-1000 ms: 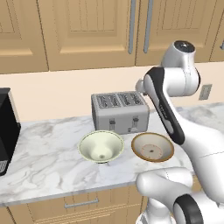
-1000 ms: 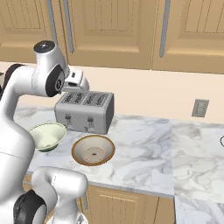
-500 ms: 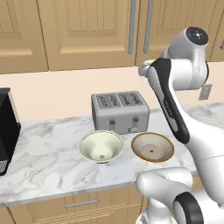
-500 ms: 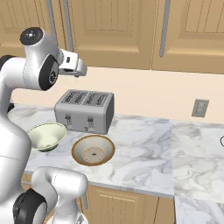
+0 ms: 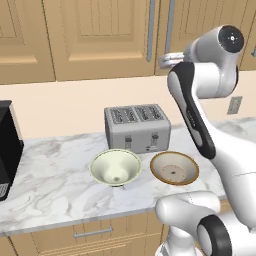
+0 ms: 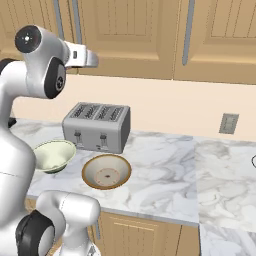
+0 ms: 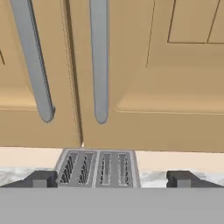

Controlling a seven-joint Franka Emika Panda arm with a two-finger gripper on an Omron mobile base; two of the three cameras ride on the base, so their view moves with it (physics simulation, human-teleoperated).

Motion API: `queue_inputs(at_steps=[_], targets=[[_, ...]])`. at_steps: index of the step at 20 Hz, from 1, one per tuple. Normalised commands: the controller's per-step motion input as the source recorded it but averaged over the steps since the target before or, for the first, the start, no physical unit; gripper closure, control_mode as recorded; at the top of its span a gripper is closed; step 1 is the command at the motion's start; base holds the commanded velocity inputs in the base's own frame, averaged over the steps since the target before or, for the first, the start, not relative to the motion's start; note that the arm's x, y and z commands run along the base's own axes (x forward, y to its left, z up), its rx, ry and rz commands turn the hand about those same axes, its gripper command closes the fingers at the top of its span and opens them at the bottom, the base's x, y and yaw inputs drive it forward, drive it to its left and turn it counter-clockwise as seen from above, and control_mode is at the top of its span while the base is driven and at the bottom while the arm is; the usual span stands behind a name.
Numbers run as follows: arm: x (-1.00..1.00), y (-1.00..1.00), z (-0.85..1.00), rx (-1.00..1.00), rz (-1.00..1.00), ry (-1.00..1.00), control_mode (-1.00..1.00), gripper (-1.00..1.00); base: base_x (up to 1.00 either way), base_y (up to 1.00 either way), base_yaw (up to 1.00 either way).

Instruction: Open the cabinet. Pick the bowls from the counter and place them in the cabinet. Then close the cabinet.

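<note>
The cabinet (image 5: pixel 100 35) has both doors shut, and its two silver bar handles (image 7: pixel 99 61) meet at the middle. My gripper (image 7: pixel 111 180) faces the doors' lower part, just below the handle ends, open with nothing between its fingers. It hangs high above the toaster in the left base view (image 5: pixel 164 59) and the right base view (image 6: pixel 94 59). On the counter (image 5: pixel 50 185) in front of the toaster stand both bowls. The deep cream one (image 5: pixel 116 167) (image 6: pixel 52 155) is on the left and the brown-rimmed one (image 5: pixel 174 167) (image 6: pixel 106 171) on the right.
A silver four-slot toaster (image 5: pixel 137 127) (image 6: pixel 97 126) (image 7: pixel 98 168) stands against the wall under the gripper. A black appliance (image 5: pixel 7 145) sits at the counter's left end. A wall outlet (image 6: pixel 229 123) is to the right. Drawers (image 5: pixel 92 232) run under the counter.
The arm has lifted the hand from about toaster height up to the bottom of the cabinet doors. The gripper stayed open. The bowls have not moved.
</note>
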Motion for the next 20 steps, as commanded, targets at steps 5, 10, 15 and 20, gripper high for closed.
queue_inputs(at_steps=[5,10,15,20], targets=[[0.31,0.0,0.52,-0.01,0.01,-0.17,-1.0,-1.0,0.0,0.0,0.0],[0.29,0.0,0.47,-0.01,0.0,-0.2,-1.0,-1.0,0.0,0.0,0.0],[0.33,0.0,0.13,0.0,0.01,-0.17,-1.0,-1.0,0.0,0.0,0.0],[0.54,0.0,-0.22,0.0,0.0,-0.2,-1.0,-1.0,0.0,0.0,0.0]])
